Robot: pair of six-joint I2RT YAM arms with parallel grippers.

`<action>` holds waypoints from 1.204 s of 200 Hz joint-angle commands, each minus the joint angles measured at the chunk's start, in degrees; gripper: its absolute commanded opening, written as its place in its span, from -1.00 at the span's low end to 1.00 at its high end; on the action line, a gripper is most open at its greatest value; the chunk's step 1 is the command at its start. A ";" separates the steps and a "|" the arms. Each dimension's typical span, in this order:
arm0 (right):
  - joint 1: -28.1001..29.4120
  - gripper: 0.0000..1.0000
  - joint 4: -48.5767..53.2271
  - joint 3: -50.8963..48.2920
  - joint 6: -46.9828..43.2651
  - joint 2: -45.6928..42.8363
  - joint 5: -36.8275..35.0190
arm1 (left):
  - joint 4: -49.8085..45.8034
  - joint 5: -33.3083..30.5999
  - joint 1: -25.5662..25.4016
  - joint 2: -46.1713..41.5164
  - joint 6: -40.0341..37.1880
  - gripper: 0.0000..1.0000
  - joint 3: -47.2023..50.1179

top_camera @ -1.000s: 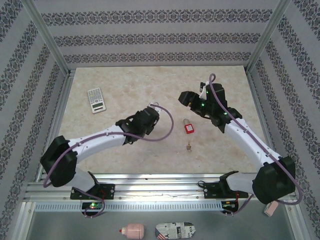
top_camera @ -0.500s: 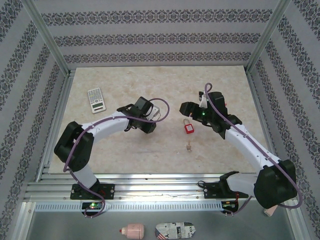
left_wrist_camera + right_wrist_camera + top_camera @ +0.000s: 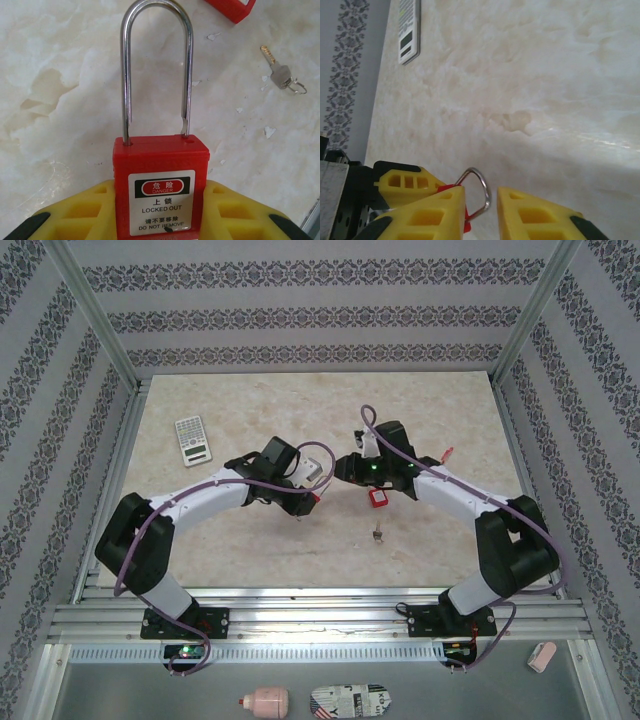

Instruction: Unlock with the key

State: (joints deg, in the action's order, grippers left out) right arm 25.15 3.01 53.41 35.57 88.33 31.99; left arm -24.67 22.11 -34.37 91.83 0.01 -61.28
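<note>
Nearest us, the key (image 3: 377, 534) lies flat on the table (image 3: 200, 530), on its own, with nothing touching it. Just beyond it a second padlock (image 3: 379, 497) sits on the table, close under the right arm (image 3: 450, 495).

Next comes the padlock (image 3: 160, 165) that matters. Our left fingers (image 3: 80, 215) are clamped on its red body from both sides, with the label facing the wrist camera. Its long shackle (image 3: 125, 75) sticks out ahead, and the notches in its legs show above the body, so we judge it unlocked. Our right fingers (image 3: 535, 215) meet it from the other side, standing a little apart with the loop of the shackle in the gap. We cannot tell whether they pinch it or merely straddle it. Farthest off, the calculator (image 3: 192, 440) lies well apart from everything.

We judge the step in hand to be steadying or passing over the padlock before the key is fetched. To do it well, we would hold the left grip firm until the right one is sure and take the shackle near its top. We cannot see the keyhole, but we expect it on the bottom of the body, so we would leave that end free for the key
</note>
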 commanded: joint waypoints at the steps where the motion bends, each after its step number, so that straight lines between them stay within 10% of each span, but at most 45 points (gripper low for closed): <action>1: 1.92 -0.54 -4.69 0.70 -0.38 0.03 1.82 | -0.09 1.04 0.66 -1.92 -0.99 -1.00 0.43; 149: 2.58 -0.56 3.03 5.84 -2.15 6.81 -2.29 | 0.77 -7.18 -2.37 -12.97 -4.66 -1.00 3.95; 241: -0.92 0.12 11.69 9.23 -15.27 -5.89 5.93 | 4.96 -19.45 -8.05 -20.37 -7.31 -1.00 8.79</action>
State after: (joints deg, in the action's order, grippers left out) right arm 22.48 8.03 58.06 28.64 82.74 32.62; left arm -23.49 9.93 -39.75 75.33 -4.45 -54.30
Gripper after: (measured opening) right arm 0.542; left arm 0.331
